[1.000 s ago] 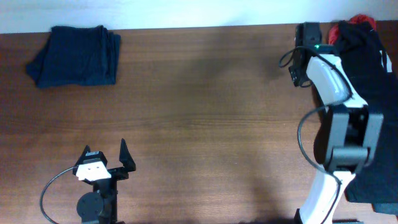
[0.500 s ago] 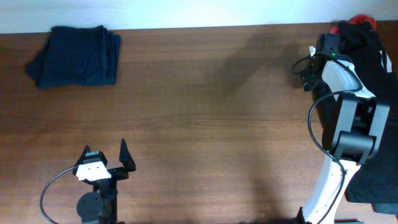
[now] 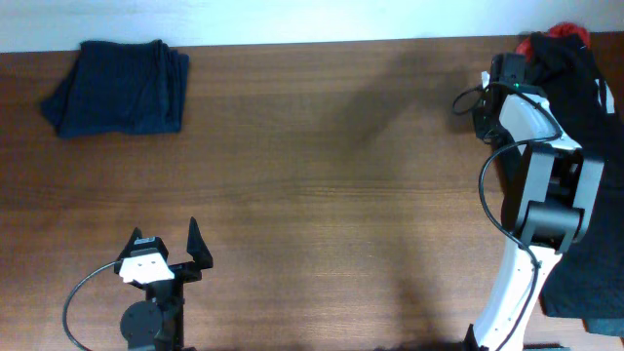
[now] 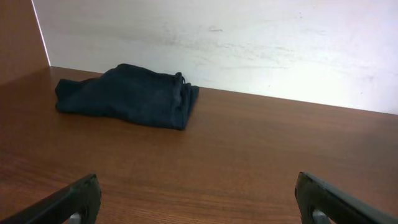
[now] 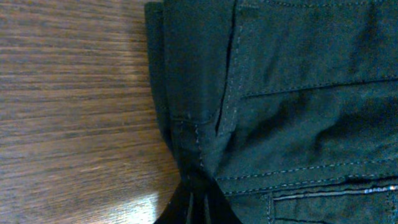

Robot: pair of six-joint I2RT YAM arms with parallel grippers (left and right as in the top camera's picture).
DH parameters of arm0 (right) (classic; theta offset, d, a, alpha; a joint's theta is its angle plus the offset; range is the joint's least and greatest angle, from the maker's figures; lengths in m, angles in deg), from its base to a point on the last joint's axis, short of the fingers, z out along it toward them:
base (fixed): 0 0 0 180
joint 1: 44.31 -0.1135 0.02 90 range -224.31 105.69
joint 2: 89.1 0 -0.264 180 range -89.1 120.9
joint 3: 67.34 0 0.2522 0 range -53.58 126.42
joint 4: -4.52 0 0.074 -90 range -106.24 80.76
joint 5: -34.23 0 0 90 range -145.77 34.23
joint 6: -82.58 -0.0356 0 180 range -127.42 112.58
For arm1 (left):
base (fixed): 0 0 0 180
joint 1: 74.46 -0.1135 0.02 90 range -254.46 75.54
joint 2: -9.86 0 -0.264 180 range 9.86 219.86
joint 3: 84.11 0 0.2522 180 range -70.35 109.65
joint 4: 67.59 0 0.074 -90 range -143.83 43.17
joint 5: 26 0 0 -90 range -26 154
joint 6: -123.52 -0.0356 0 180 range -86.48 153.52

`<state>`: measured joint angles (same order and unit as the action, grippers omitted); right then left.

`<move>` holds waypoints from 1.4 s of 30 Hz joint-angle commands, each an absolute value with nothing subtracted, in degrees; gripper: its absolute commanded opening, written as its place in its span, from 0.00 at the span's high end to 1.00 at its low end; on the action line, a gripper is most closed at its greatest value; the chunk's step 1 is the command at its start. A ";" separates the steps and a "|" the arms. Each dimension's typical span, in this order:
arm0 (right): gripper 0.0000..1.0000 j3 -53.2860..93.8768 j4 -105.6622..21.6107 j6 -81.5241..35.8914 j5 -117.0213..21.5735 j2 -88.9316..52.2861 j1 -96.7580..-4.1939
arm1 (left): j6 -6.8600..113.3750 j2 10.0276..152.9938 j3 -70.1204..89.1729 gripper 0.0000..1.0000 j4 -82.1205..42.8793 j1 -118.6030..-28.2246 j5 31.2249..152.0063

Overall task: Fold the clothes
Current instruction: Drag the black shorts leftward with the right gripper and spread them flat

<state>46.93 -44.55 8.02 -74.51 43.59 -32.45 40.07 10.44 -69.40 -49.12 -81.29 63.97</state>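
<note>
1. Right wrist: right gripper (image 5: 191, 202) is clenched on the stitched edge of the black garment (image 5: 298, 93), fabric bunching at the tips.
2. Overhead: the garment runs front-to-back along the table's (image 3: 322, 175) right edge. The right arm is nearer, bare wood to its left.
3. Left gripper (image 3: 166, 242) spread, holding nothing; navy garment (image 3: 117, 88) sits far-left.
4. The arm hides part of the pile, which is cropped, with a red cloth (image 3: 561, 34) peeking out.

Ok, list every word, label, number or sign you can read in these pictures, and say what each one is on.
None: no word, number or sign can be read in any view.
Navy garment: plain, no print visible.
Black garment: the right wrist view shows only stitching. Its pale strip in the overhead view is too small to tell whether it bears text.
</note>
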 commanded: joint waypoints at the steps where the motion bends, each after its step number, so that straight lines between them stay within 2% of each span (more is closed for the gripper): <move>1: 0.96 48.13 -44.79 5.53 -74.40 36.68 -32.67 | 40.35 10.20 -69.81 0.01 -49.12 -81.49 64.16; 6: 0.96 48.13 -46.19 5.53 -74.38 25.25 -37.00 | 40.35 10.20 -69.81 0.01 -49.12 -81.49 64.16; 12: 0.96 48.13 -47.39 5.55 -74.16 17.56 -55.51 | 40.35 10.20 -69.81 0.01 -49.12 -81.49 64.16; 14: 0.96 48.11 -48.27 5.47 -66.95 17.56 -62.27 | 40.35 10.20 -69.81 0.01 -49.12 -81.49 64.14; 16: 0.96 48.11 -49.38 -3.17 -54.95 18.17 -70.09 | 40.35 10.20 -69.81 0.01 -49.12 -81.49 64.16; 21: 0.96 48.06 -46.01 -17.31 -42.75 21.73 -85.61 | 40.35 10.20 -69.81 0.01 -49.12 -81.49 64.14; 22: 0.76 48.06 -44.24 -17.55 -43.08 21.86 -88.28 | 40.35 10.20 -69.81 0.01 -49.12 -81.49 64.14; 23: 0.63 48.17 -43.46 -17.59 -42.86 21.86 -89.17 | 40.35 10.20 -69.81 0.01 -49.12 -81.49 64.14; 25: 0.60 49.49 -46.08 -17.61 -42.66 21.05 -88.32 | 40.35 10.20 -69.81 0.01 -49.12 -81.49 64.14; 28: 0.10 52.57 -59.04 -17.61 -42.88 16.64 -80.98 | 40.35 10.20 -69.81 0.01 -49.12 -81.49 64.16; 29: 0.01 52.57 -63.50 -17.55 -42.93 14.63 -76.17 | 40.35 10.20 -69.81 0.01 -49.12 -81.49 64.14; 33: 0.01 49.97 -92.07 -19.01 -47.01 14.26 -55.36 | 40.35 10.20 -69.81 0.01 -49.12 -81.49 64.16; 34: 0.01 47.85 -93.29 -21.83 -48.46 14.26 -53.52 | 40.35 10.20 -69.81 0.01 -49.12 -81.49 64.14; 38: 0.01 31.65 -88.61 -26.60 -52.61 14.26 -45.92 | 40.35 10.20 -69.81 0.01 -49.12 -81.49 64.14; 42: 0.02 13.99 -74.76 -25.26 -43.98 14.26 -45.85 | 40.35 10.20 -69.81 0.01 -49.12 -81.49 64.14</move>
